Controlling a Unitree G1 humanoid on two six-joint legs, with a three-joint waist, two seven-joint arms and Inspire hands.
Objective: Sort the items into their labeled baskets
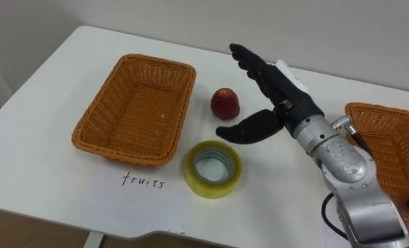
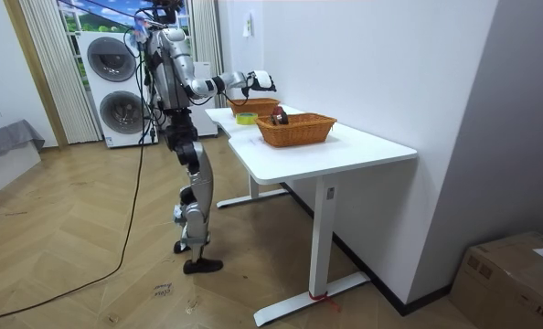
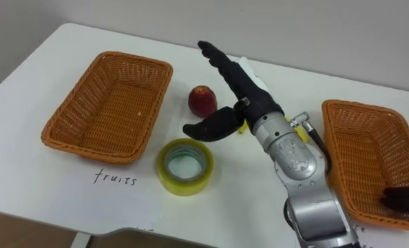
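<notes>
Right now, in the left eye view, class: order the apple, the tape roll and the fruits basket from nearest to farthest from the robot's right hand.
1. Apple: just left of the open right hand, beside its thumb.
2. Tape roll: in front of the thumb, nearer the robot.
3. Fruits basket: farthest, at the left.

A white table carries a yellow tape roll near its front edge. Just left of the roll and further back sits an empty wicker basket, with a handwritten label on the tabletop before it. Behind the roll lies a red apple. Well right of the roll stands a second basket.
</notes>
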